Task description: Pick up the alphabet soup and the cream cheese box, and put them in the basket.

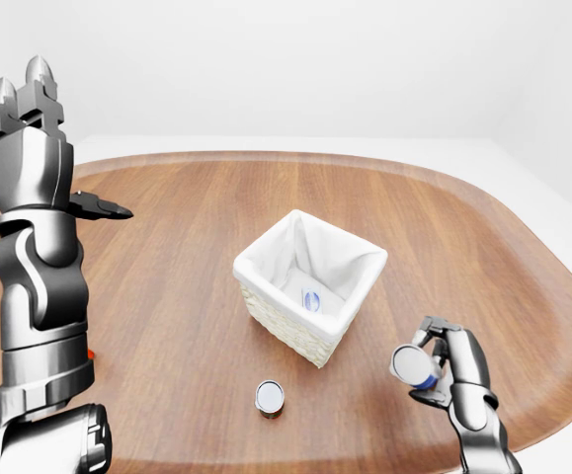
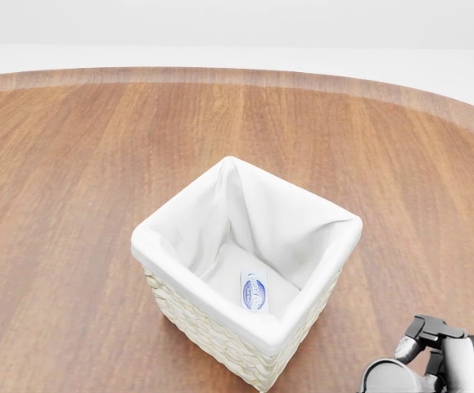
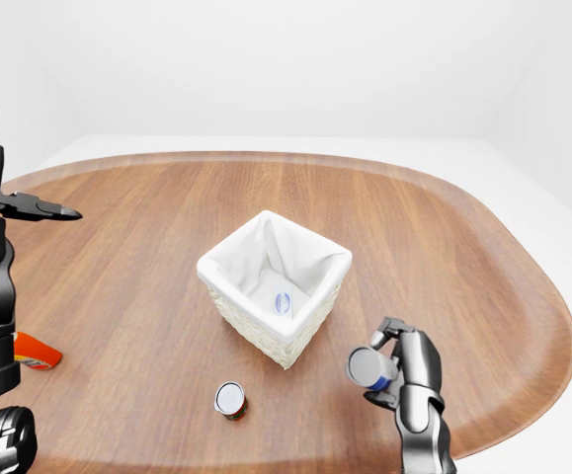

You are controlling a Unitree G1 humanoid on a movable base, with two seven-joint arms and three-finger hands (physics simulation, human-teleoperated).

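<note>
Right of the basket (image 1: 284, 321) and lower in the left-eye view: right hand (image 1: 436, 371) wrapped round a silver-topped can with a blue band (image 1: 414, 365), lifted off the table (image 1: 167, 247). Inside the basket, on its white liner: cream cheese box (image 2: 254, 292). Below the basket, standing apart: second small can (image 1: 270, 397). Cannot tell which can is the alphabet soup. Far left of the basket, raised high: left hand (image 1: 29, 104), fingers spread, holding nothing.
</note>
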